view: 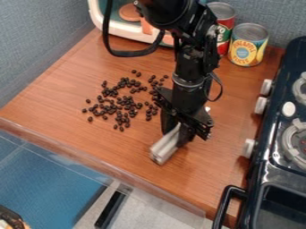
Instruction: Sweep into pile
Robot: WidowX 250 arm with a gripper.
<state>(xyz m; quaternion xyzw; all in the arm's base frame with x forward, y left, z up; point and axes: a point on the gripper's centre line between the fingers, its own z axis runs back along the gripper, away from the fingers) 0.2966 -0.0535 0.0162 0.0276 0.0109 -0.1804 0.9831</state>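
Observation:
The black gripper (178,129) hangs down over the middle of the wooden counter, to the right of the beans. It is shut on a pale grey block-like sweeping tool (165,147), whose lower end is at the counter surface, angled toward the front left. Dark beans (123,102) lie scattered loosely across the left-centre of the counter, with a few strays around them. Some beans lie close to the gripper, on the left in view, and the arm may hide others behind it. The tool stands apart from the visible beans, in front and to their right.
Two cans, one with a yellow label (248,48) and one red (223,27), stand at the back right. A white and orange toy appliance (112,19) is at the back left. The black stove (281,147) with its knobs borders the right side. A clear raised edge (78,154) runs along the front.

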